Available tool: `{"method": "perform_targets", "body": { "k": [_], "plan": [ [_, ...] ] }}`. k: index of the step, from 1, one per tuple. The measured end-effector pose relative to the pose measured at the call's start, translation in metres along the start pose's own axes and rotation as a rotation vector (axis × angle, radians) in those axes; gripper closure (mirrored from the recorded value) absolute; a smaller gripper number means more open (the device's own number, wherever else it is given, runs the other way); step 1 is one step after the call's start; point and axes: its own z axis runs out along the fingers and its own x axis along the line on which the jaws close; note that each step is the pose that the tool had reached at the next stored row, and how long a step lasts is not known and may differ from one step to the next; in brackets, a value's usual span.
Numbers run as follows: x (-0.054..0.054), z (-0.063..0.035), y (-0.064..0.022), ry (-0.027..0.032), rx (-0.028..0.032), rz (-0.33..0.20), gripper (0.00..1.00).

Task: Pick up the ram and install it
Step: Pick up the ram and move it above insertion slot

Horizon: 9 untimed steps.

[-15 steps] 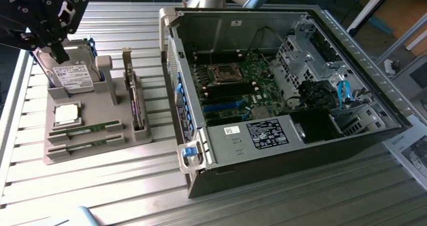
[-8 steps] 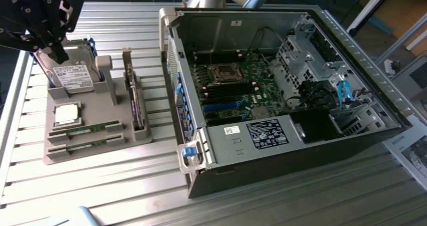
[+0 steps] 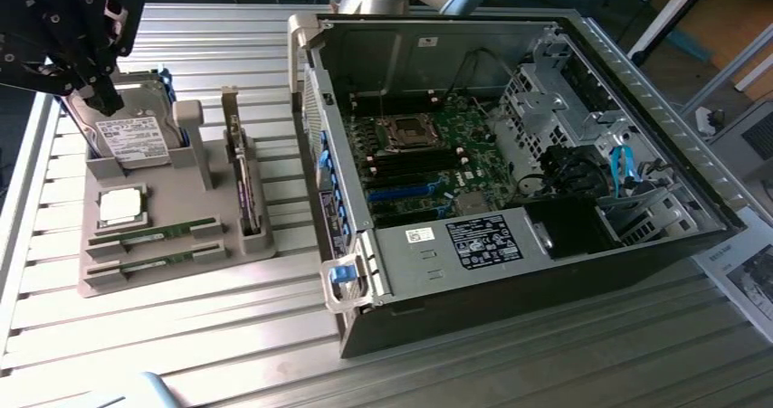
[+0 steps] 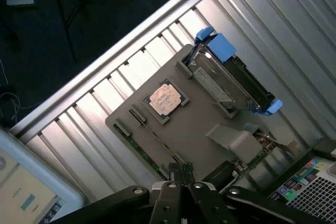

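Two ram sticks [image 3: 157,236], green and thin, are standing on their long edges one beside the other in their slots on the grey tray [image 3: 181,200], right along the tray's end edge, the one farthest from the hard drive [image 3: 127,138]. Neither stick has been lifted out. The square silver processor chip [image 3: 121,206] sits between the sticks and the drive, near the tray's edge on the exterior view's left, and a card [image 3: 248,195] stands on edge along the opposite edge. The drive stands tilted in its bracket at the other end of the tray, with blue clips on its sides. The gripper [image 3: 100,96] hangs in the air above that drive end of the tray, well apart from the sticks. Its fingers are pressed together with nothing between them, and in the wrist view the gripper [image 4: 181,170] shows its black tips closed, looking down on the tray [image 4: 194,135], the chip [image 4: 167,99] and the drive [image 4: 231,82]. The tray rests on a slatted metal table [image 3: 181,354] by the table's edge on the exterior view's left. Beside it, on the exterior view's right, a computer case [image 3: 653,91] lies open with its motherboard [image 3: 423,155] showing.
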Motion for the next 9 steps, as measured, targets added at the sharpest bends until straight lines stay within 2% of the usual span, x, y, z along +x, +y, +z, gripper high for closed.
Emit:
{"method": "perform_targets", "body": {
  "k": [3,6,9],
  "plan": [
    [0.0000,0.0000,0.0000,0.0026,-0.0015,-0.060,0.90],
    [0.0000,0.0000,0.0000,0.0072,-0.0040,-0.163,0.90],
    [0.0000,0.0000,0.0000,0.0099,-0.0055,-0.224,0.90]
  ]
}}
